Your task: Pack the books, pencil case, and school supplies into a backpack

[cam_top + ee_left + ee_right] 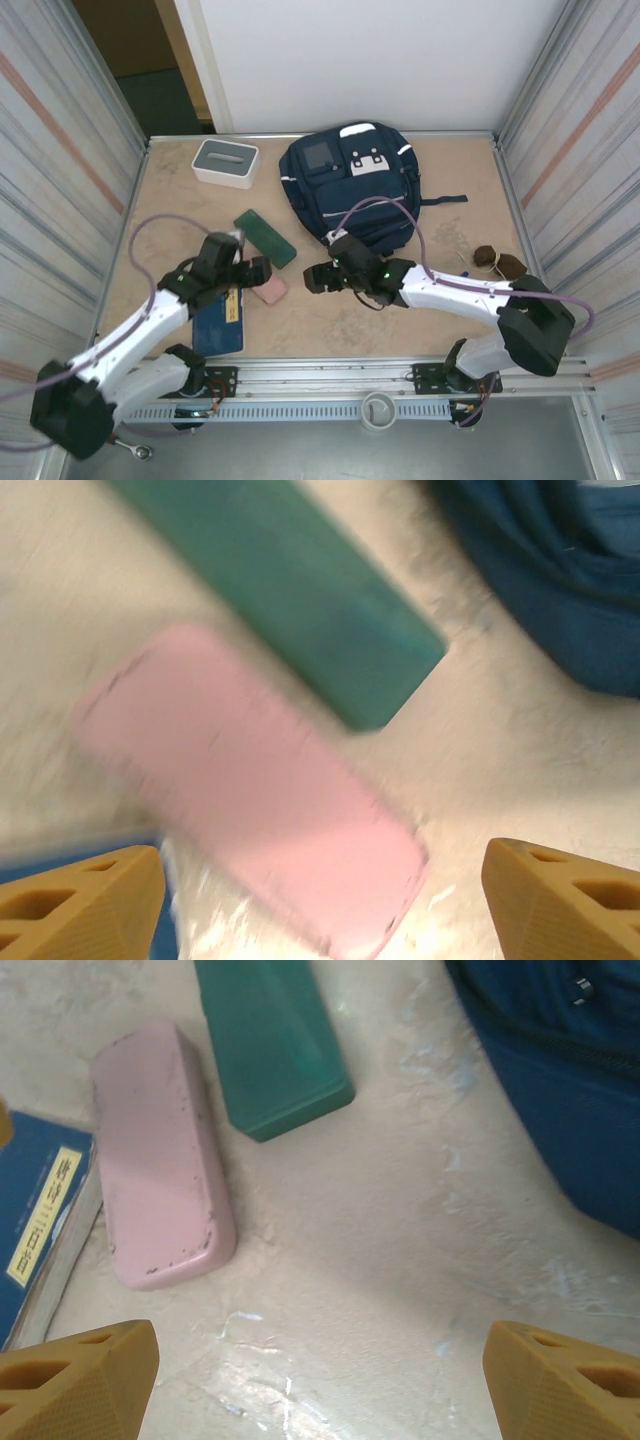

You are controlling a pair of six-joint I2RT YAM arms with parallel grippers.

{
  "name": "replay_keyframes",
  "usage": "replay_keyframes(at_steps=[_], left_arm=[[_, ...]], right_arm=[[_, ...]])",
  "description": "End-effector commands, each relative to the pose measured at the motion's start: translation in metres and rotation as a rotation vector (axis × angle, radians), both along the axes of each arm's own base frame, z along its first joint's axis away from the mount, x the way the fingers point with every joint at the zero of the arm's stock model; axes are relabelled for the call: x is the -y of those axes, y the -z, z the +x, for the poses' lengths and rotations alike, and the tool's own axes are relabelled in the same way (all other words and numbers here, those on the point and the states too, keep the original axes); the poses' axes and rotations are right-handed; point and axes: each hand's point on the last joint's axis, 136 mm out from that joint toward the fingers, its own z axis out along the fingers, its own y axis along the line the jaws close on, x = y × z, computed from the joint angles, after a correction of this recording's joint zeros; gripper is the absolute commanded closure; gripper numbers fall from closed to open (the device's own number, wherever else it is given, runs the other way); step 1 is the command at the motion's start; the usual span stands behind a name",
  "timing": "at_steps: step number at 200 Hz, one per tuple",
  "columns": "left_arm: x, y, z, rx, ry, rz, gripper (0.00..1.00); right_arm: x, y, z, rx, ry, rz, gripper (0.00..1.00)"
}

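Overhead, the large navy-blue fabric backpack (pixel 350 185) lies at upper centre, on the far part of the tan table (pixel 440 300). A navy-blue softcover book with a yellow label (pixel 218 325) sits lower left, beside the left arm. A rounded pink case (pixel 268 289) lies just right of the book. A long green case (pixel 265 237) lies above it, angled. The left gripper (pixel 258 272) hangs over the pink case, jaws wide apart. The right gripper (pixel 313 277) is mid-frame, near the backpack's lower edge, jaws apart with nothing between them.
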Motion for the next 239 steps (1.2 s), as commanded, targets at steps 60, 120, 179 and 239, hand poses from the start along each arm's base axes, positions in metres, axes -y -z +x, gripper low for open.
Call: replay_keyframes(at_steps=[60,120,179,239], left_arm=[[-0.003,0.072,-0.07,-0.356,-0.121,-0.142,0.17],[0.042,0.076,-0.072,-0.382,0.017,-0.311,0.21],[0.107,0.049,-0.056,-0.311,0.207,-0.333,0.22],[0.113,0.016,-0.026,-0.171,0.268,-0.15,0.19]], right_arm=[[0.017,0.005,0.006,-0.002,0.066,-0.055,0.16],[0.031,0.012,0.007,-0.001,0.117,-0.068,0.15],[0.041,0.016,0.014,-0.032,0.159,-0.081,0.14],[0.038,0.013,-0.004,-0.07,-0.014,-0.032,0.12]])
